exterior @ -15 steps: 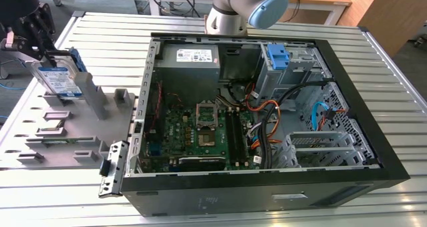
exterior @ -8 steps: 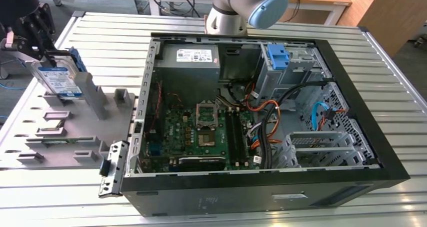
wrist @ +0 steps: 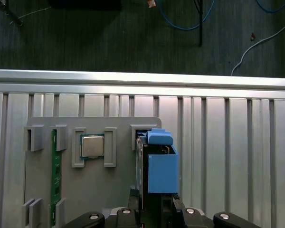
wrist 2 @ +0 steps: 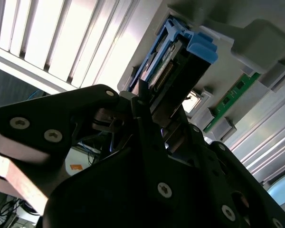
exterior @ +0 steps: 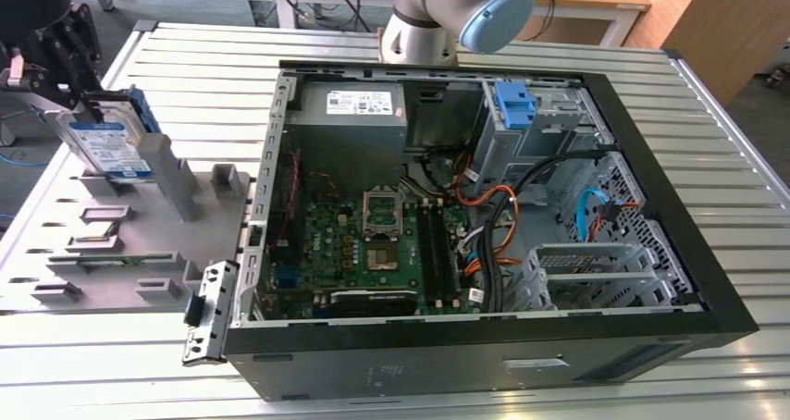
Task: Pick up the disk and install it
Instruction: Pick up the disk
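Hand (exterior: 89,115) sits at the exterior view's far left, its black fingers (wrist 2: 141,102) closed against the two faces of the disk (exterior: 111,147) near its upper end. The disk stands upright on edge in a slot of the grey fixture plate (exterior: 124,253), label facing the exterior view and blue bracket along its edges. In the first wrist view the hand (wrist: 154,202) straddles the disk (wrist: 161,171), and beside it on the fixture plate (wrist: 109,190) lie a processor chip (wrist: 91,146) and a green memory stick (wrist: 53,175). The plate rests on the slatted metal bench (exterior: 494,41). Farther toward the exterior view's right lies the open computer case (exterior: 691,253), with its motherboard (exterior: 370,244), grey power supply (exterior: 364,103) and a blue bracket (exterior: 512,105) in the drive cage.
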`<action>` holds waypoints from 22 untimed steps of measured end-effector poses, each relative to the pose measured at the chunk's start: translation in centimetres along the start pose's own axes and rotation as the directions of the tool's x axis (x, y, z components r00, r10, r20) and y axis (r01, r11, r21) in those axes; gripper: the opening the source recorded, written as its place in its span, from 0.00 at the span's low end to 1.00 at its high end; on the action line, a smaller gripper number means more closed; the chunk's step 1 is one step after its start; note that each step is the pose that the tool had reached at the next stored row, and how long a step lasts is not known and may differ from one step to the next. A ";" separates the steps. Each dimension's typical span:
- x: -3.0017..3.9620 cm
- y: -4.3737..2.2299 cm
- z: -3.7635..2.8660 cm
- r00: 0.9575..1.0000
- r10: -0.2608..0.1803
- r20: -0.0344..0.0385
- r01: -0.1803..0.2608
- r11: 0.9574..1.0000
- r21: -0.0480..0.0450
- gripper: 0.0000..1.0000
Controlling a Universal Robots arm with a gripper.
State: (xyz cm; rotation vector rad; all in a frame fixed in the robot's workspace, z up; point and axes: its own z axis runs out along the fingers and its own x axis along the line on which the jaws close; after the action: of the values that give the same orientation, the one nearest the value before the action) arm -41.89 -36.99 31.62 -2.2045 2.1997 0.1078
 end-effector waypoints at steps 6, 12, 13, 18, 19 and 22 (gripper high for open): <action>-0.09 0.04 -1.35 1.000 0.000 0.000 0.000 1.000 0.000 0.35; -0.20 0.09 -2.99 1.000 0.000 0.000 0.000 1.000 0.000 0.35; -0.22 0.10 -3.27 1.000 0.000 0.000 0.000 1.000 0.000 0.35; -0.31 0.14 -4.70 1.000 0.000 0.000 0.000 1.000 0.000 0.35; -0.33 0.15 -4.97 1.000 0.000 0.000 0.000 1.000 0.000 0.35; -0.39 0.18 -5.75 1.000 0.000 0.000 0.000 1.000 0.000 0.35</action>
State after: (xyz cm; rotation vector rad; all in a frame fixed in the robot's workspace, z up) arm -41.89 -36.99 37.39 -2.2044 2.1996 0.1078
